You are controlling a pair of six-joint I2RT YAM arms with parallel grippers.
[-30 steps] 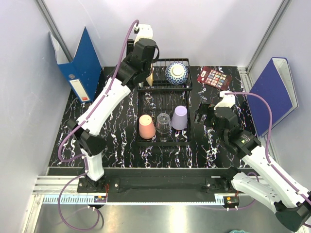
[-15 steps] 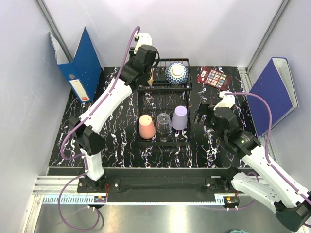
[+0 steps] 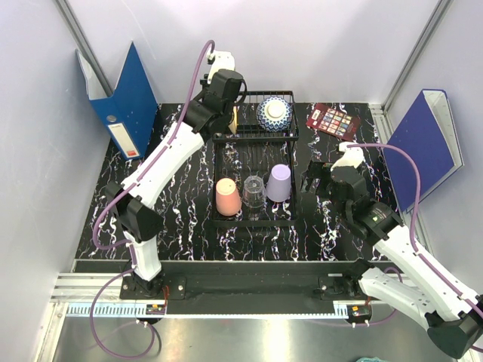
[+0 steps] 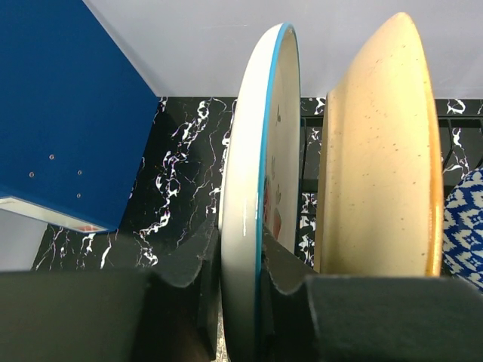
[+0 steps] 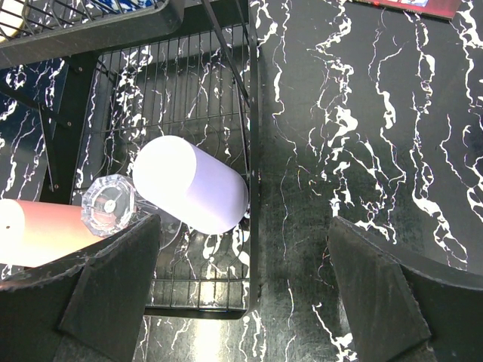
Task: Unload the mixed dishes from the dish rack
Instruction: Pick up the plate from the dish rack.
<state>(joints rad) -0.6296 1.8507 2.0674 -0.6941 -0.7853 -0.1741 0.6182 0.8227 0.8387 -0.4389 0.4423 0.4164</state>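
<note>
The black wire dish rack [image 3: 255, 220] stands mid-table. My left gripper [image 3: 229, 115] is at its far left corner, shut on the rim of an upright white plate with a blue edge [image 4: 245, 196]. A cream speckled plate [image 4: 377, 166] stands just right of it, then the blue-and-white bowl [image 3: 274, 113]. The salmon cup [image 3: 227, 196], clear glass [image 3: 253, 191] and lavender cup [image 3: 278, 182] stand upside down in the rack's near part. My right gripper [image 3: 309, 181] is open and empty, over the table just right of the rack [image 5: 253, 188], next to the lavender cup [image 5: 192, 185].
A blue binder [image 3: 124, 98] leans at the back left and another [image 3: 426, 143] at the right wall. A dark red palette of coloured squares [image 3: 332, 119] lies at the back right of the rack. The black marbled table [image 3: 189, 219] surrounds the rack.
My left wrist has shifted a little at the rack's far left corner by the plates. My right gripper has stayed just right of the rack.
</note>
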